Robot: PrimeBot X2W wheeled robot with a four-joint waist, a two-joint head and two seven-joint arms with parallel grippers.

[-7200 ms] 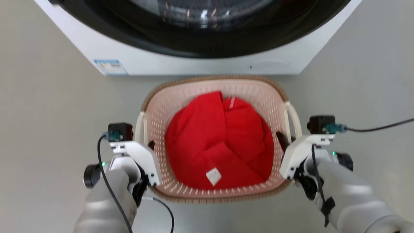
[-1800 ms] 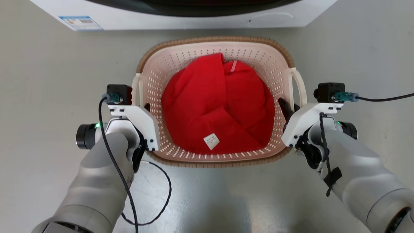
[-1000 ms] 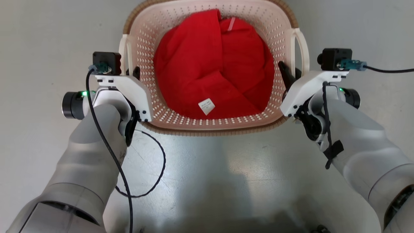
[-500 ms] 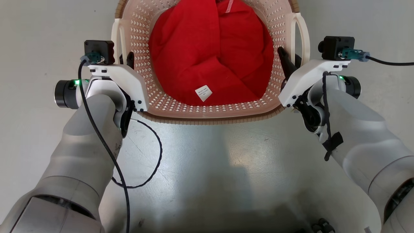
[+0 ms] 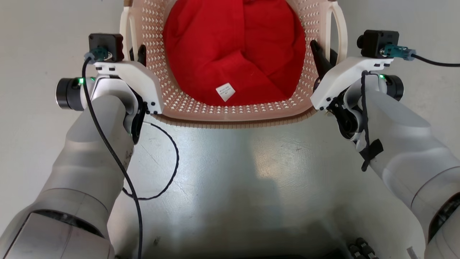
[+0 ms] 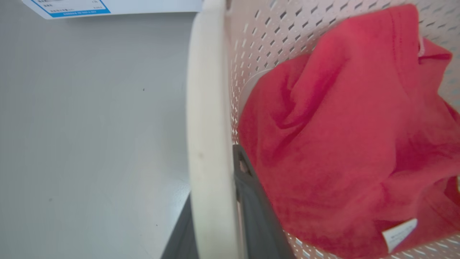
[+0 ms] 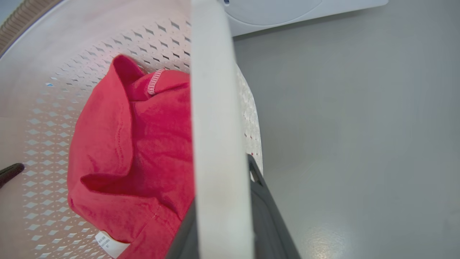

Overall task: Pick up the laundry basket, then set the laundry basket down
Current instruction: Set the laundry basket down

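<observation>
Evidently the two arms are sharing the load of the laundry basket (image 5: 230, 108): the left gripper (image 5: 137, 54) is clamping one white loop handle (image 6: 208, 144) and the right gripper (image 5: 323, 54) is pinching the opposite handle (image 7: 219, 144), so the basket is sitting level between the forearms, over the floor (image 5: 230, 180), cradling a red garment (image 5: 233, 46).

The laundry basket (image 5: 230, 108) is pale pink, with a regular pattern of small holes in its walls. Its rim (image 5: 230, 124) is brown with a woven look, and its loop handles (image 6: 208, 126) are plain white. The cloth (image 5: 233, 46) inside is bright red and carries a small white label (image 5: 225, 92). The fingers (image 5: 318, 54) are dark, and the floor (image 5: 233, 172) is pale grey.
</observation>
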